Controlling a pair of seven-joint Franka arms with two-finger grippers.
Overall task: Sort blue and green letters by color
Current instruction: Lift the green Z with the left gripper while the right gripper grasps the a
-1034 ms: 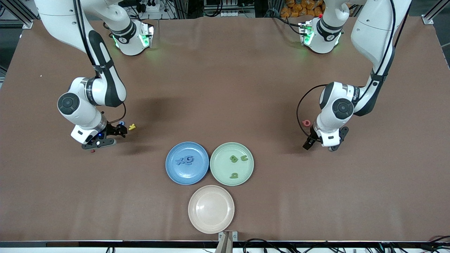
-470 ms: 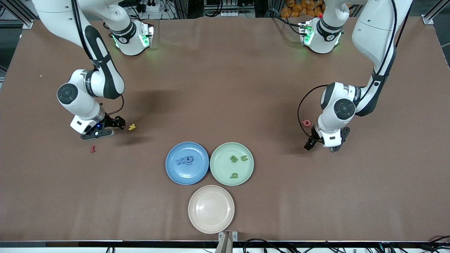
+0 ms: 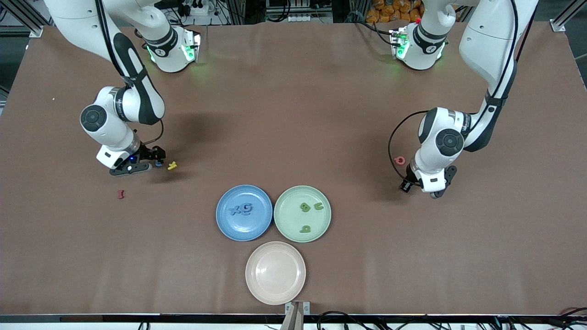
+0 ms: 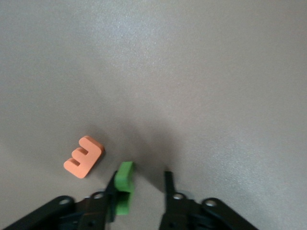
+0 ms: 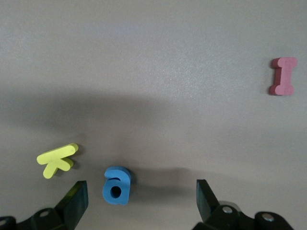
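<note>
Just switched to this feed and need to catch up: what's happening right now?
Both arms are down at the table, going for letters. The left gripper straddles a green letter beside an orange E, touching it on one side, not yet clamped. The right gripper is open around a blue a, next to a yellow letter. The blue plate already holds x and G; the green plate holds three green letters.

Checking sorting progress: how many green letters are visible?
4. Three lie on the green plate: a pair farther from the front camera, one nearer. The fourth green letter sits between the left gripper's fingers. None seems hidden.
</note>
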